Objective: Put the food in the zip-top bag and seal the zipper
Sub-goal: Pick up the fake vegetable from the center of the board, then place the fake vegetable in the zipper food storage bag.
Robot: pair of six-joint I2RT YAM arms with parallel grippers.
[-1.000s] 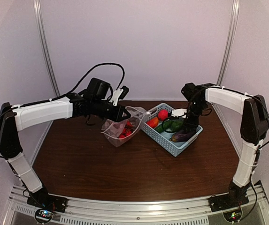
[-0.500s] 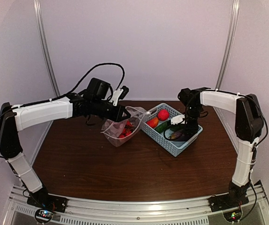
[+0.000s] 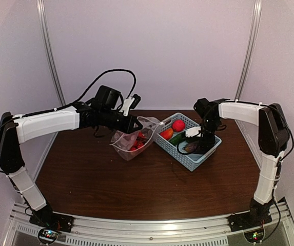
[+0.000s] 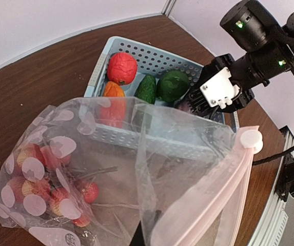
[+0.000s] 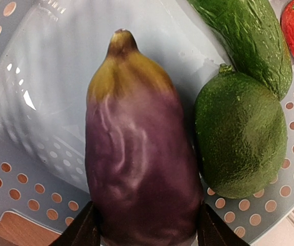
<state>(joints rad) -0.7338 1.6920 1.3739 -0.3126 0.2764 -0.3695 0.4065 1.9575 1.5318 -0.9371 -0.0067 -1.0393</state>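
My left gripper (image 3: pixel 136 123) is shut on the mouth edge of the clear spotted zip-top bag (image 3: pixel 132 139) and holds it open above the table. Its dark fingertip shows through the plastic in the left wrist view (image 4: pixel 138 237). Several red strawberries (image 4: pixel 39 169) lie in the bag (image 4: pixel 111 169). The pale pink zipper (image 4: pixel 223 184) ends in a round slider (image 4: pixel 251 139). My right gripper (image 3: pixel 198 143) is down in the blue basket (image 3: pixel 188 158). Its fingers (image 5: pixel 87 228) press both sides of the dark purple eggplant (image 5: pixel 136 154), which lies on the basket floor.
The basket (image 4: pixel 152 54) also holds a red tomato (image 4: pixel 121 67), an orange-red piece (image 4: pixel 113 92), a green cucumber (image 5: pixel 244 41) and a round green fruit (image 5: pixel 239 138) right beside the eggplant. The basket stands next to the bag's mouth. White walls close in the back and sides.
My right arm has come further down in the basket onto the eggplant. My left arm and the bag have not moved.
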